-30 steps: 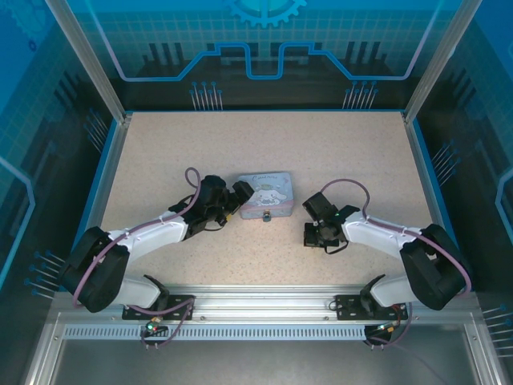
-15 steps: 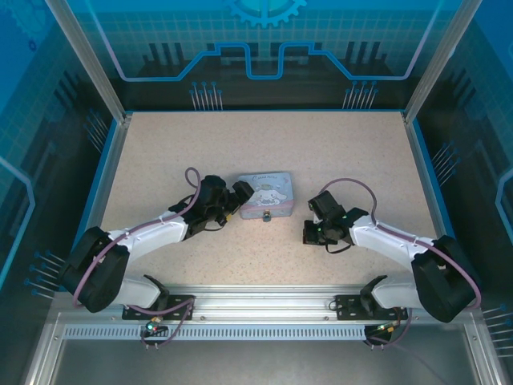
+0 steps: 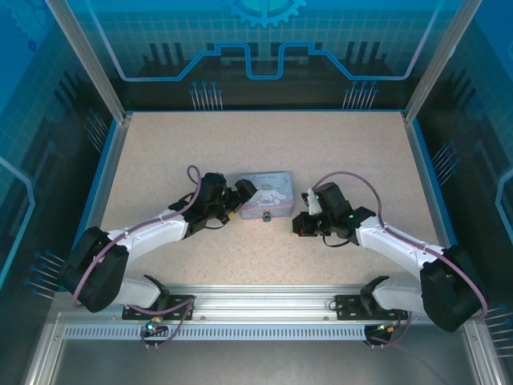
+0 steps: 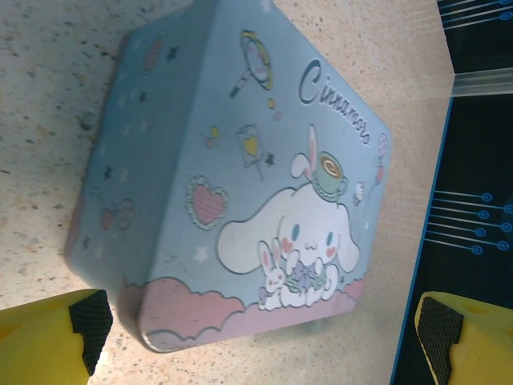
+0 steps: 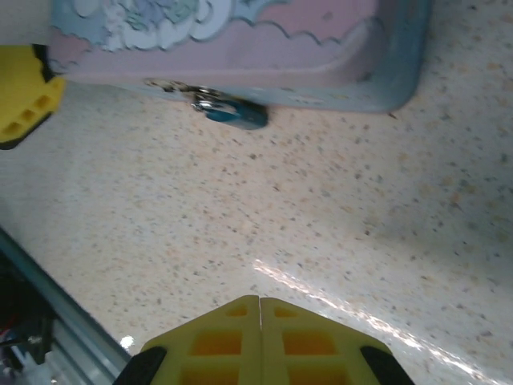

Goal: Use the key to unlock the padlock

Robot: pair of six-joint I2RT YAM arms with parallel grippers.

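The padlock (image 5: 232,114) is a blurred teal blob, its silver shackle visible at the hasp of the tin (image 5: 321,56), which the upper edge crops. On the right end effector (image 5: 260,301), the pressed-together fingers run off below; whether the key lies between them cannot be told.

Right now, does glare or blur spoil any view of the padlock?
Right wrist view: a bright glare streak on the table, clear of the padlock, which looks slightly soft. Left wrist view: the tin reads clearly, no glare. Top view: even light, padlock a tiny speck.

The right gripper (image 5: 260,303) has its yellow fingers pressed together over the speckled worktop (image 5: 361,208). Beyond it, the padlock (image 5: 234,113) sits against the tin (image 5: 321,56) at its pink side wall, touching the worktop.
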